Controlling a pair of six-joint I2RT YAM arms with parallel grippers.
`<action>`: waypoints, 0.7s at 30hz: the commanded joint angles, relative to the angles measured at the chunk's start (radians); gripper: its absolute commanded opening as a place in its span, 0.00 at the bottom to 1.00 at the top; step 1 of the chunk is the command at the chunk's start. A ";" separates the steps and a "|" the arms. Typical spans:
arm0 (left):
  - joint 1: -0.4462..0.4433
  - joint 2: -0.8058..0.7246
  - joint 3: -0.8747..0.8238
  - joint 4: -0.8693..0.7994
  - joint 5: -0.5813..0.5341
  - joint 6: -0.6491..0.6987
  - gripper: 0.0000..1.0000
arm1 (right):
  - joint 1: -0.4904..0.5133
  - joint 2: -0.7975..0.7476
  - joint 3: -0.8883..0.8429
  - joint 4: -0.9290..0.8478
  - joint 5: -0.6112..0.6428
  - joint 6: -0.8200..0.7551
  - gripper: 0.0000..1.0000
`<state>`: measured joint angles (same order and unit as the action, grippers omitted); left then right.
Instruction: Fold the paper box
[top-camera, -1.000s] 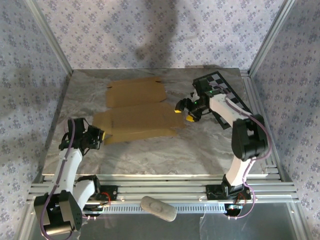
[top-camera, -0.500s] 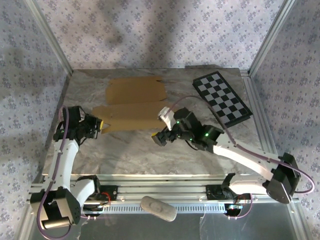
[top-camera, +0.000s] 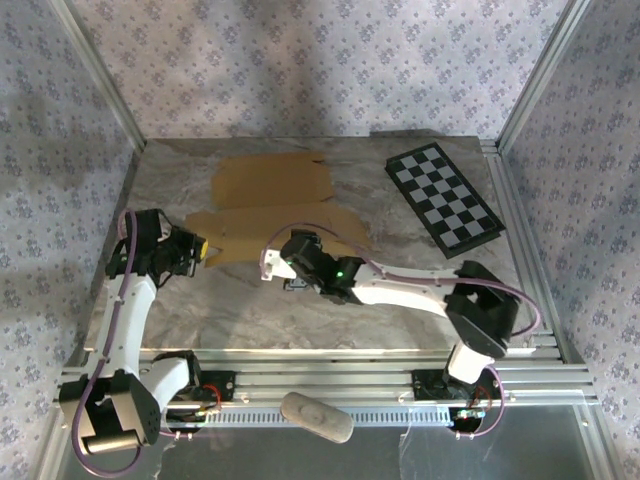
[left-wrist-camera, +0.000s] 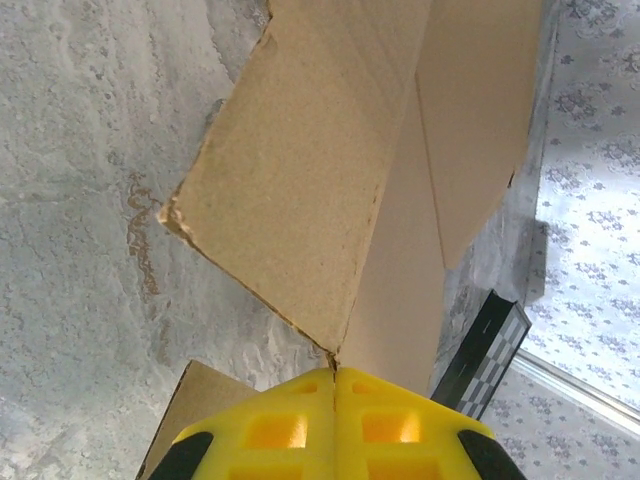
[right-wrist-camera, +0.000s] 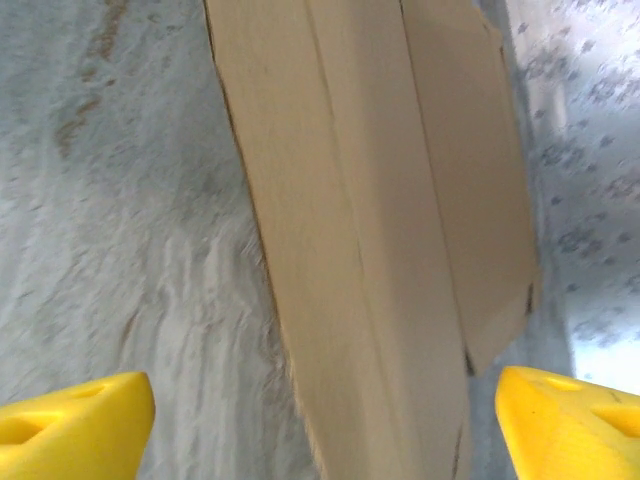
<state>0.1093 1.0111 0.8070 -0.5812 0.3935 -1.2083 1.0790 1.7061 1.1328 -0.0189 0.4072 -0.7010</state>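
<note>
We see the paper box (top-camera: 270, 205) lying flat toward the back of the tabletop (top-camera: 300, 310), a little left of centre. Our left pincer (left-wrist-camera: 334, 400) pinches its near-left flap, and our right pincer (right-wrist-camera: 322, 415) gapes wide over its near edge. An uneven pull could tear the flap or let it slip free.

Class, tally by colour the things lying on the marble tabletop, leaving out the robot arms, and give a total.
Tan-brown: 1, the paper box
Black-and-white: 1, the checkerboard panel
Total: 2
</note>
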 joint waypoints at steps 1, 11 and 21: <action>-0.004 0.000 0.041 -0.054 0.034 -0.005 0.00 | -0.007 0.081 0.092 0.092 0.131 -0.069 0.83; -0.033 0.042 0.362 -0.245 -0.029 0.113 0.45 | -0.062 0.054 0.343 -0.189 0.110 0.061 0.00; -0.051 0.057 0.852 -0.335 -0.393 0.165 0.66 | -0.283 -0.172 0.658 -0.590 -0.405 0.385 0.00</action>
<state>0.0631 1.0664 1.6302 -0.8642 0.1200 -1.0618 0.8345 1.6276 1.7370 -0.4850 0.2321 -0.4782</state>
